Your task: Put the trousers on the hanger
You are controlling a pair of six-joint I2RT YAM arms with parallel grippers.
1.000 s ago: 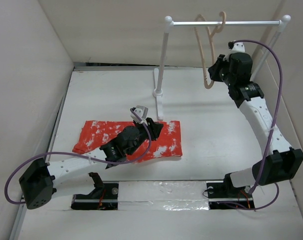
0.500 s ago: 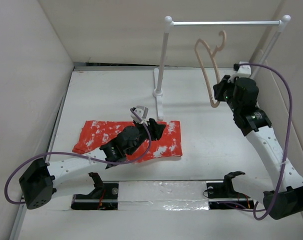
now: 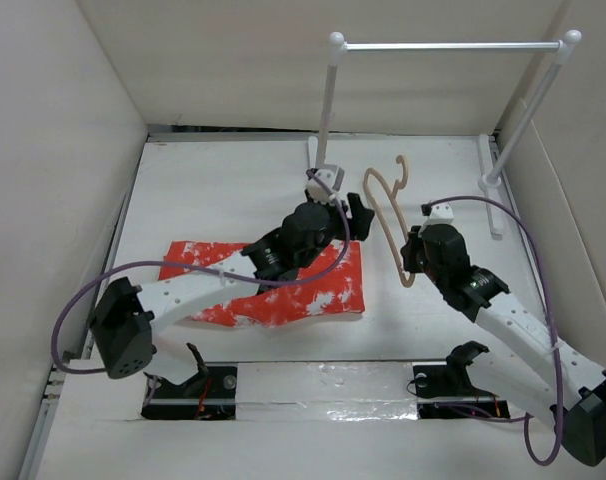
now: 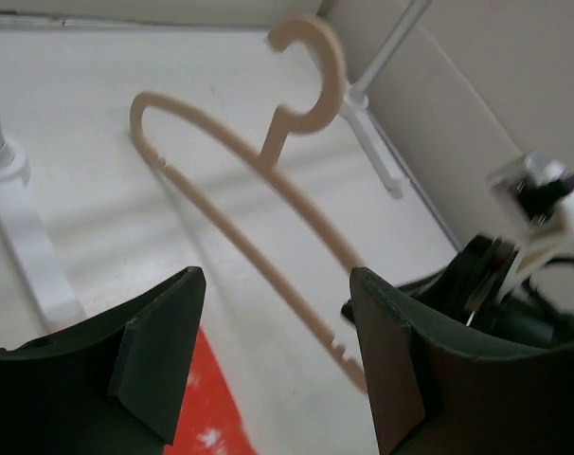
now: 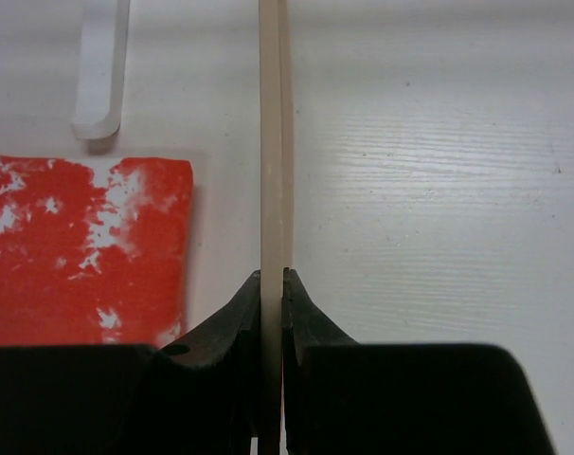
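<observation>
**A:** Where are the trousers (image 3: 313,295)?

**B:** Flat on the table (image 3: 213,190), left of centre, a red-orange spread blotched with white. From above, the left arm lies across them and hides the middle. The right wrist camera catches only their right edge (image 5: 79,246), straight and unfolded, with a foot of the white rack (image 5: 98,76) just beyond it.

**A:** And the hanger (image 3: 393,245)?

**B:** Off the rack (image 3: 443,45) and well apart from its rail, held tilted just right of the trousers. In the top view it is only a thin beige outline. The left wrist camera gives the whole shape (image 4: 276,147): hook uppermost, the slim shoulders running diagonally down to the right.

**A:** What holds it?

**B:** The right gripper (image 3: 413,255). Its own camera settles that: the two dark fingers are pressed together on the pale bar (image 5: 273,142), which runs straight up between the tips (image 5: 272,280). From above you cannot make out the tips at all.

**A:** The left gripper (image 3: 353,210)?

**B:** Above the trousers' far right corner, pointing at the hanger. Its jaws stand wide apart (image 4: 278,351) with nothing between them; the hanger shows beyond the gap, not touching either finger.
</observation>
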